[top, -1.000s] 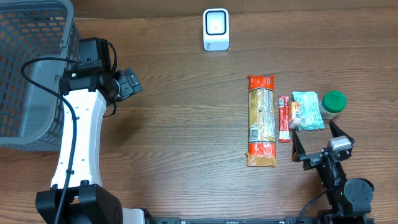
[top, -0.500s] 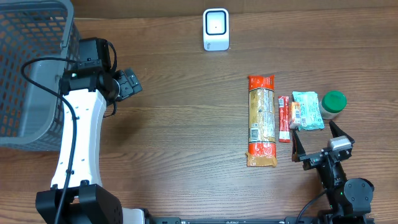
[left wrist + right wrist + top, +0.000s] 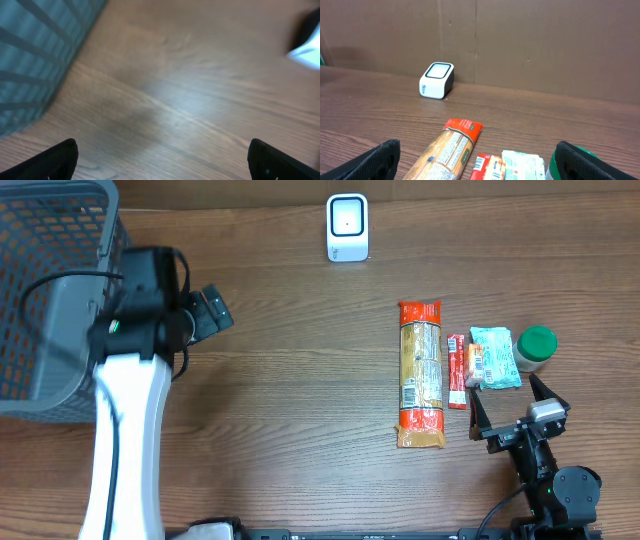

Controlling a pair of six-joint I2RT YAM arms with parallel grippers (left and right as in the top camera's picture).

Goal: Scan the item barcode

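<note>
One boxy white scanner (image 3: pixel 347 227), woodgrain tabletop (image 3: pixel 290 400)

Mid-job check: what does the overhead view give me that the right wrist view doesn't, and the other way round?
Overhead only: the grey basket and the open left gripper near it. Right wrist only: the upper part of the brown cardboard wall at the back. Both: the white scanner, pasta pack, red stick packet, pale green packet and green-lidded jar.

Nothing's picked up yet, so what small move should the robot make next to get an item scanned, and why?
Probably lower the open right gripper forward onto the pale green plastic packet: it lies just ahead, nothing is held, and the white box scanner stands farther back.
</note>
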